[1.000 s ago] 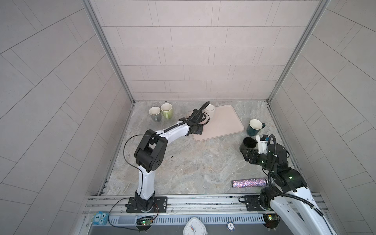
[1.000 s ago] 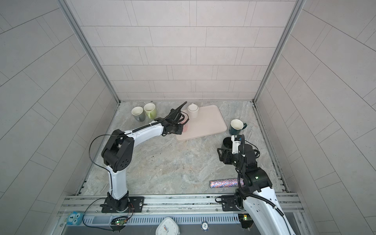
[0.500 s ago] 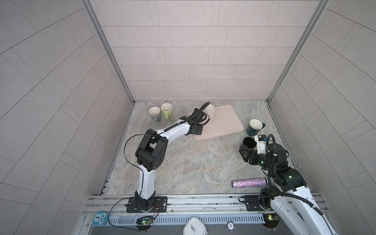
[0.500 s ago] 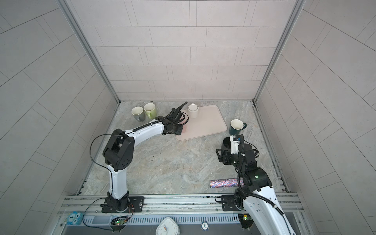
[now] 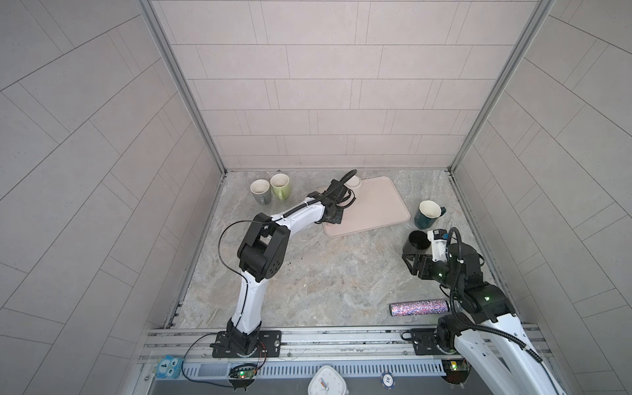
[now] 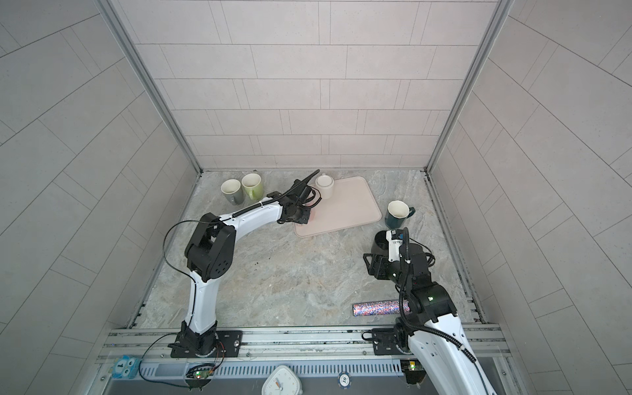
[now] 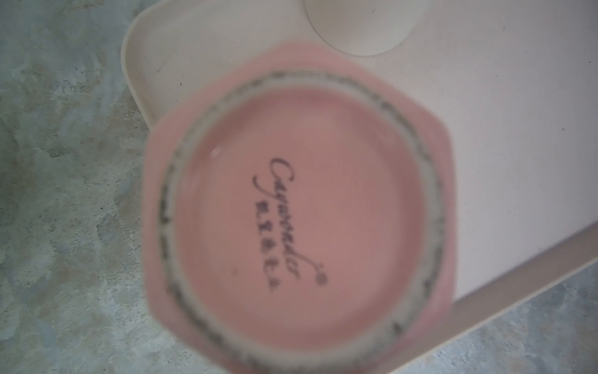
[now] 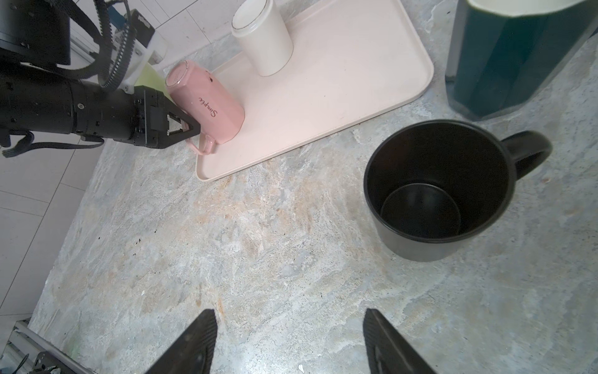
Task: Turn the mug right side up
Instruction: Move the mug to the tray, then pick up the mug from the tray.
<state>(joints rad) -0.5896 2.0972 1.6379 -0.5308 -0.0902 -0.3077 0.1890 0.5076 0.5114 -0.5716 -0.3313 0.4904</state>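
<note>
**Object position.** The pink mug (image 8: 207, 100) is at the near-left corner of the tray (image 8: 339, 71), which lies on the table (image 8: 259, 243) at the far centre. The mug is inverted and tilted. Its mouth edge rests on the tray surface and its base is raised, leaning left toward the left arm. In the left wrist view the stamped base fills the picture, so the base faces that wrist almost squarely.

**Left gripper.** The left gripper (image 8: 194, 126) is at the mug's left side, where the handle joins the body. The jaws are pinched together with almost no gap. Since the mug stands tilted on its rim, this pinch at the handle is judged to be carrying it.

**Right gripper.** The right gripper (image 8: 288, 312) hangs over bare table at the right with its fingers spread wide and nothing between them. It is just beside an upright black mug (image 8: 437, 194) and well apart from the pink mug.

**Governing relation.** The mug's long axis runs roughly along the left gripper's line of reach, base toward the wrist and mouth away to the right. The handle is on the lower, near side, just above the tray rim. The left arm is the nearer arm and has the hold. To finish the inversion, the wrist must roll the mouth up and over. The likely risk is the handle or rim catching the tray edge.

**Other items.** A cream mug (image 8: 265, 42) stands upside down at the tray's far-left corner.
</note>
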